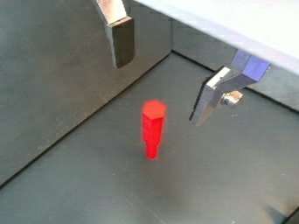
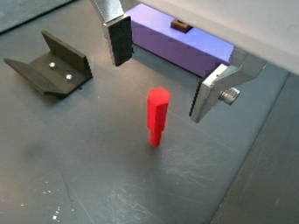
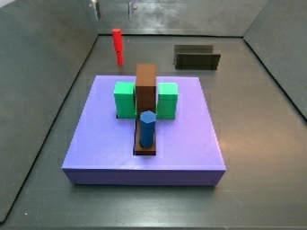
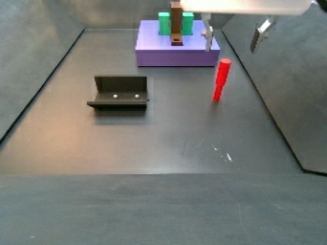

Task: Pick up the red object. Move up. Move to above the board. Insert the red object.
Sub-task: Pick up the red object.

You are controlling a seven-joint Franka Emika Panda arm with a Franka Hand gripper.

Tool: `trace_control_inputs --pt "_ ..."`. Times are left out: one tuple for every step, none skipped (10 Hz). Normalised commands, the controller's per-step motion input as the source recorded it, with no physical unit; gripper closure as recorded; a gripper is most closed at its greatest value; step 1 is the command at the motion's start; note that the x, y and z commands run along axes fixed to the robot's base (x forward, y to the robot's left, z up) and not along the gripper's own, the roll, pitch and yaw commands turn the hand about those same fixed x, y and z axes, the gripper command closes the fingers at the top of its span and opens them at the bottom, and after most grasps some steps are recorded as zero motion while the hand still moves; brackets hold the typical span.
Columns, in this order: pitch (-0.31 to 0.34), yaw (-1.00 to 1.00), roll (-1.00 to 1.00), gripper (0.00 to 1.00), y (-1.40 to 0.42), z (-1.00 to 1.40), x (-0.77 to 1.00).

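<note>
Standing upright on the dark floor, the red peg (image 2: 156,116) is seen with its long axis vertical, near the purple board (image 4: 177,50) but apart from it. The tool (image 2: 162,77) is held above it with the fingers (image 1: 121,40) spread wide and nothing gripped between them. It looks like stiff, light plastic, probably a bit slick, though that can't really be confirmed from these views. A grip on the upper part, squarely across the shaft, would be favoured so it isn't tipped over.
</note>
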Motion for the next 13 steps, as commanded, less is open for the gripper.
trace_control_inputs --pt "-0.037 0.00 -0.08 0.00 0.00 -0.35 0.00" --pt "-0.050 0.00 -0.10 0.00 -0.05 -0.31 0.00" --pt "-0.051 0.00 -0.05 0.00 -0.16 -0.35 0.00" --pt "-0.071 0.00 -0.02 0.00 -0.03 -0.55 -0.07" --pt "-0.021 0.00 0.00 0.00 -0.03 -0.47 0.00" --pt "-0.006 0.00 0.00 0.00 0.00 -0.45 0.00" --pt "0.000 -0.01 0.01 0.00 0.00 -0.38 -0.03" --pt "0.000 0.00 0.01 0.00 0.00 -0.33 0.00" --pt "0.000 -0.01 0.00 0.00 0.00 -0.23 0.00" --pt "0.000 -0.01 0.00 0.00 0.00 -0.09 0.00" --pt "0.000 0.00 0.00 0.00 0.00 -0.02 0.00" --pt "0.000 0.00 0.00 0.00 0.00 0.00 0.00" --pt "0.000 0.00 0.00 1.00 0.00 0.00 0.00"
